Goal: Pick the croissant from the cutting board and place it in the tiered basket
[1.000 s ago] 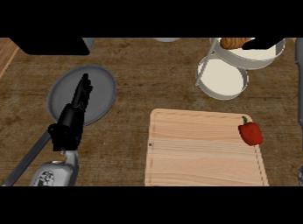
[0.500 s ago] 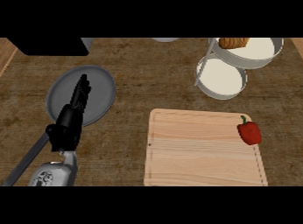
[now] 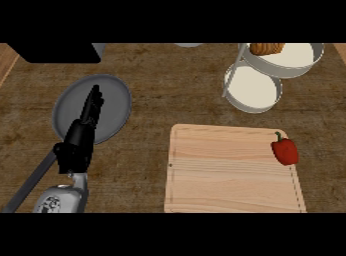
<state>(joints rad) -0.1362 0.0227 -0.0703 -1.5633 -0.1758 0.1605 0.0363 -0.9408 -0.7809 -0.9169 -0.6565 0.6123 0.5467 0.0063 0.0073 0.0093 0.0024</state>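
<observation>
Head view: the golden-brown ridged croissant (image 3: 267, 48) already sits in the upper tier of the white two-tiered wire-framed basket (image 3: 309, 67) at the top right of the dark speckled-brown tabletop (image 3: 176, 95), cut off partly by the frame's upper edge. The pale wooden rectangular cutting board (image 3: 231, 175) below it carries only a red bell pepper (image 3: 284, 151) with a green stem, lying near the board's right edge.

Only the robot's left hand (image 3: 84, 127) shows (the right is out of view). It is black, fingers straight and relaxed, holding nothing, stretched up over a grey round frying pan at the left, its long axis running from lower left to upper right of the pan. The croissant lies well apart from it, up and to the right, across the tabletop; the basket stands between the board and the far edge. How the croissant's own long axis runs cannot be told, since little of it shows.

Judged from how things lie, the placing looks done, and no reach toward the board seems called for; the left hand would have to cross the whole tabletop to meet the basket.

No brand, label or readable writing appears anywhere.
</observation>
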